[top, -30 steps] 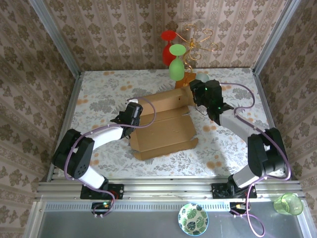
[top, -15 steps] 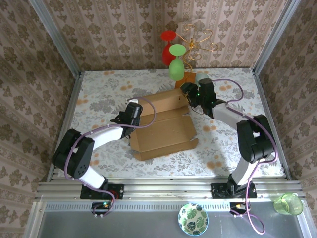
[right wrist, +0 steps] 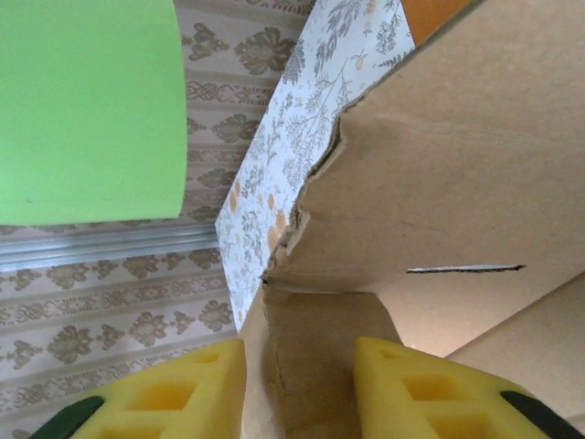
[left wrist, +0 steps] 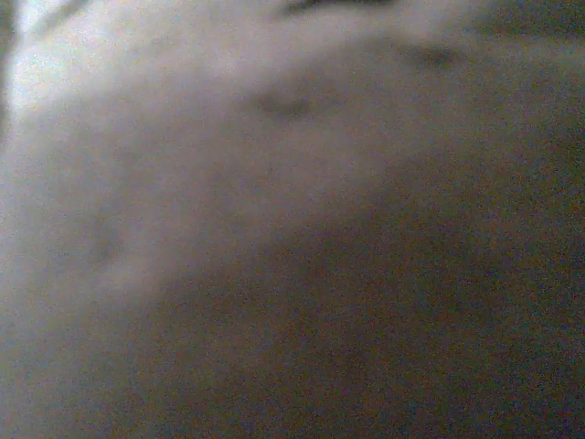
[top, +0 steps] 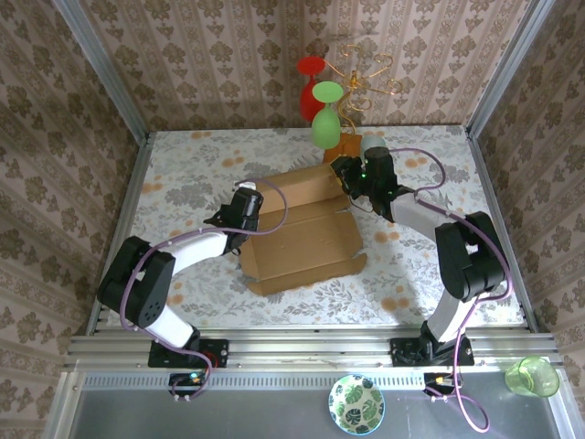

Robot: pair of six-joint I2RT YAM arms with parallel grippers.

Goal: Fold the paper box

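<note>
The paper box [top: 302,233] lies partly open in the middle of the bench [top: 178,174], its long axis running left to right, with the rear panel raised. The right hand [top: 351,176] is at the far right corner of that panel. Its yellow fingers [right wrist: 183,393] are spread apart and straddle a small end flap, so the flap lies directly ahead of this farther hand. The left hand [top: 245,205] sits at the box's left end, and I cannot tell whether it is open or closed.
</note>
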